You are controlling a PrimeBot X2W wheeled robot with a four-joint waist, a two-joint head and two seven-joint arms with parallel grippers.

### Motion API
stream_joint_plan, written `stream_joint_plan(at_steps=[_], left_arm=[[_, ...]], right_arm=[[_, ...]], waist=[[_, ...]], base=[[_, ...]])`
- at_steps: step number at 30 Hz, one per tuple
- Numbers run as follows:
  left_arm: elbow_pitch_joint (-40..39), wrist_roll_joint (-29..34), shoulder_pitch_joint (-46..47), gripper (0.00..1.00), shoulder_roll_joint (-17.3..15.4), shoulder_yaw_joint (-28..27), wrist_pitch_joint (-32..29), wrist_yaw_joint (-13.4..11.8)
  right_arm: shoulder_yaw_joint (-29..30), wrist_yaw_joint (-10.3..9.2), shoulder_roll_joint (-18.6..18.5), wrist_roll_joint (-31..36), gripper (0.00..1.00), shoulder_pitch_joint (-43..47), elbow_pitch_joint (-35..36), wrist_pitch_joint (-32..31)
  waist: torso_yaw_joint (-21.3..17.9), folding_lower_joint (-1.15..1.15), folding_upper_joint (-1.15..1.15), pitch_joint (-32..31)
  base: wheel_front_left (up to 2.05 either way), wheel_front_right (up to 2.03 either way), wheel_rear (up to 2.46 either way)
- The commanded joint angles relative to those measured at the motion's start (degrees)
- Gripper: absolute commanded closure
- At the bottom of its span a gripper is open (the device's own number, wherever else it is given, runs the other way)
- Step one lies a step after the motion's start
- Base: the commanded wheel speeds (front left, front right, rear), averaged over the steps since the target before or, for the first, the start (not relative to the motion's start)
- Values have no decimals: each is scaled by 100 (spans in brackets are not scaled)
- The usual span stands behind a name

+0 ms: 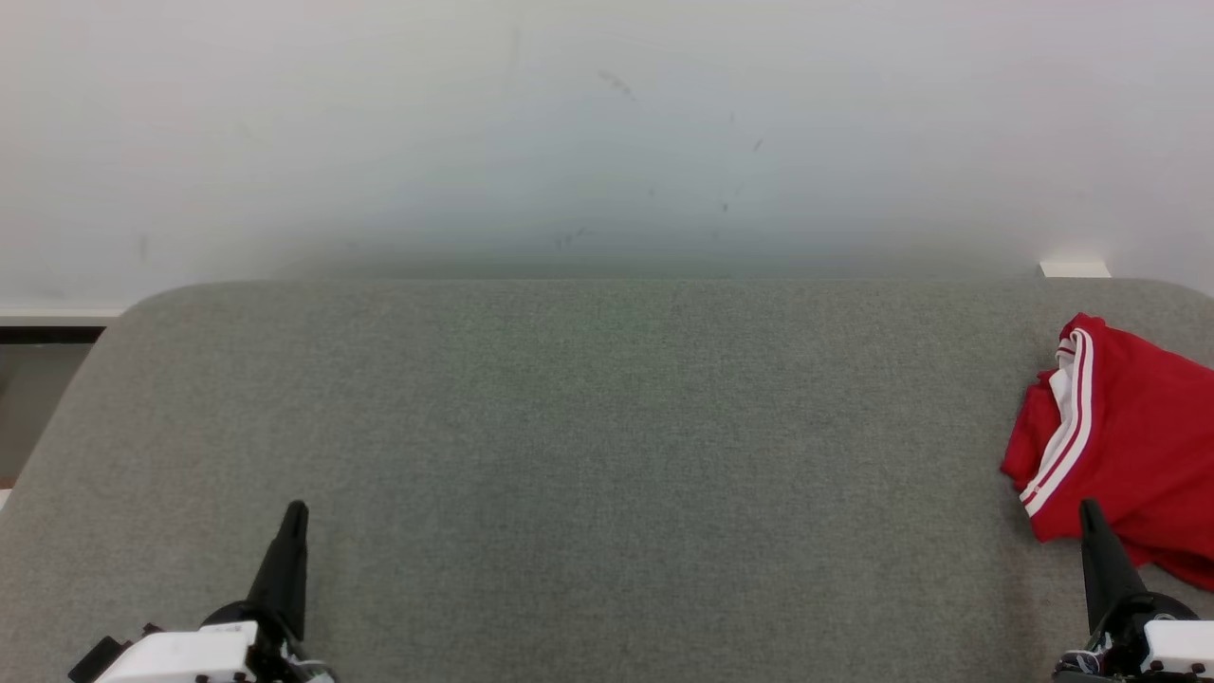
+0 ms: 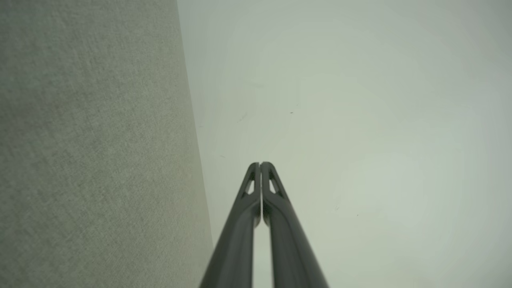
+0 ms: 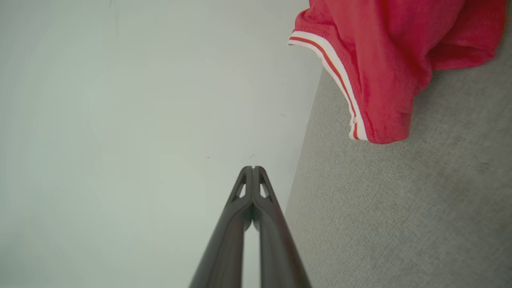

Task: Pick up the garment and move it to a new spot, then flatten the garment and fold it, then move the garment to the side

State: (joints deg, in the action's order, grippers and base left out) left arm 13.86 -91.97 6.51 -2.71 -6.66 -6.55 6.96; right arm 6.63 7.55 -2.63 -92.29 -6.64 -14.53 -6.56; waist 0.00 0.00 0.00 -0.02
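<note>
Both left claw (image 1: 294,517) and right claw (image 1: 1090,514) are clenched, empty. The red white-striped garment (image 1: 1133,427) lies crumpled at the worktop's (image 1: 607,455) right edge, near the right claw; best to open it wide and pinch a thick fold.

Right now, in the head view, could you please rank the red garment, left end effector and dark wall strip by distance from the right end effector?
From the right end effector:
1. red garment, right beside it, at the right edge.
2. left end effector, across at lower left.
3. dark wall strip, at the far left edge.
</note>
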Motion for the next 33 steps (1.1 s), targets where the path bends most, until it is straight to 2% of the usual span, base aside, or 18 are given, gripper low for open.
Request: stream_joint_plan(at_steps=[1,33], left_arm=[[-19,-65,26,100,-32,-15,-26,14],[-19,-65,26,100,-32,-15,-26,14]], right_arm=[[4,-12,-47,-5,100,-47,0,-28],[4,-12,-47,-5,100,-47,0,-28]], waist=[[0,0,0,0],[0,0,0,0]], base=[[0,0,0],[0,0,0]])
